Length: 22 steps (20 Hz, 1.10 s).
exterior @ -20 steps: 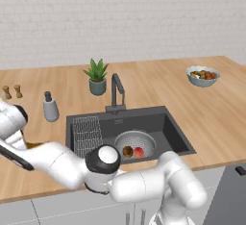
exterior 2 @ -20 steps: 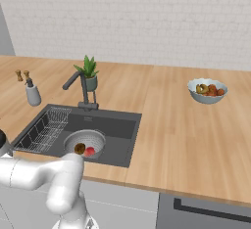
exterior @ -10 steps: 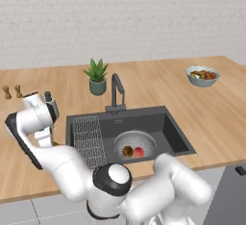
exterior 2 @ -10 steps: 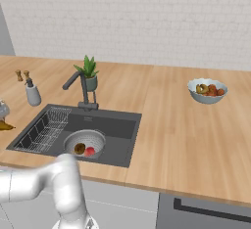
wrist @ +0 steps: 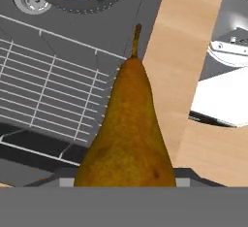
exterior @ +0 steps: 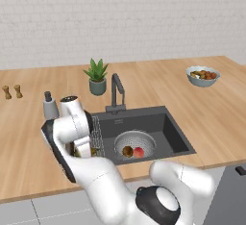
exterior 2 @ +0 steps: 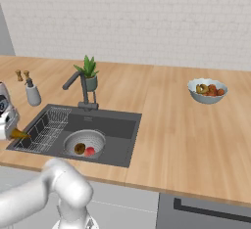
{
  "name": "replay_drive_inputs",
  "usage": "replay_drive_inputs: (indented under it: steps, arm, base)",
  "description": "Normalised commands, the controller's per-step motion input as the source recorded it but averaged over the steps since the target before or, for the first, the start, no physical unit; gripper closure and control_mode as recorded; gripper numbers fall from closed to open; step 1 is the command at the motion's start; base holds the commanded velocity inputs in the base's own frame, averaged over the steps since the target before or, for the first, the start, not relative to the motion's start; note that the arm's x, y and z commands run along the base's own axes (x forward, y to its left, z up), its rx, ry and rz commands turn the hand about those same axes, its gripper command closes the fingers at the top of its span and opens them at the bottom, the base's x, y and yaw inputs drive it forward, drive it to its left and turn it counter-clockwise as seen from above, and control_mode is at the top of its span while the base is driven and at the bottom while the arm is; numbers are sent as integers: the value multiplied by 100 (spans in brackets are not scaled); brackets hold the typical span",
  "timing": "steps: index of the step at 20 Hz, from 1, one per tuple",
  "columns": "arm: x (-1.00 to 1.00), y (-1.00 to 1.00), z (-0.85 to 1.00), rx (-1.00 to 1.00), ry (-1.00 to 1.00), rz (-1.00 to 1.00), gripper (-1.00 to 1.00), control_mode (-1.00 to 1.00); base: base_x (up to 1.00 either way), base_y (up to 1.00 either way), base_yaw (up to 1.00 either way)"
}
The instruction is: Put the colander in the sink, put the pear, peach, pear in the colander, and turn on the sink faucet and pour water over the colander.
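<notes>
- Brown pear (wrist: 127, 138) sits in the pincer (exterior: 82, 150), which is clamped on its fat lower end with the stem pointing away from the hand; it hangs over the left end of the sink (exterior: 174, 133), near the front rim, above the wire rack (exterior: 97, 132).
- Wire rack lies flat in the left part of the basin. Risk: if the pear is let go here it lands on the rack, not in the colander, and could roll along the bars.
- Colander (exterior: 135, 143) rests on the sink floor just right of the rack, toward the front wall. It already holds a second pear (exterior: 128, 151) and, touching it on the right, the peach (exterior: 139, 152), so the carried pear looks like the last fruit to go in.
- Risk: the bowl is shallow and half taken up; a drop from height or off-centre could bounce the pear off the other fruit and over the rim.
- Sink faucet (exterior: 116, 91) stands behind the basin on the desk (exterior: 216, 113), dry, its spout reaching over the back. Risk: a high swing of the arm could clip it, and the stream may fall behind the colander.
</notes>
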Motion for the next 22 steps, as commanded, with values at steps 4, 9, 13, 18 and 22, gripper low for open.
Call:
replay_drive_inputs:
  steps: [4, 9, 13, 18, 22]
  arm:
    - [-2, -99, 36, 7, 0, 30, 100, -100]
    - [-3, -86, 44, 3, -1, 29, 100, -100]
    - [-34, -75, 39, 0, -7, 33, 100, -100]
    - [-34, -92, 22, 7, -10, 29, 100, -100]
    - [-13, -98, 7, 18, -11, 26, 100, -100]
  base:
    - [0, 0, 0]
    - [0, 0, 0]
    - [0, 0, 0]
    - [0, 0, 0]
    - [0, 0, 0]
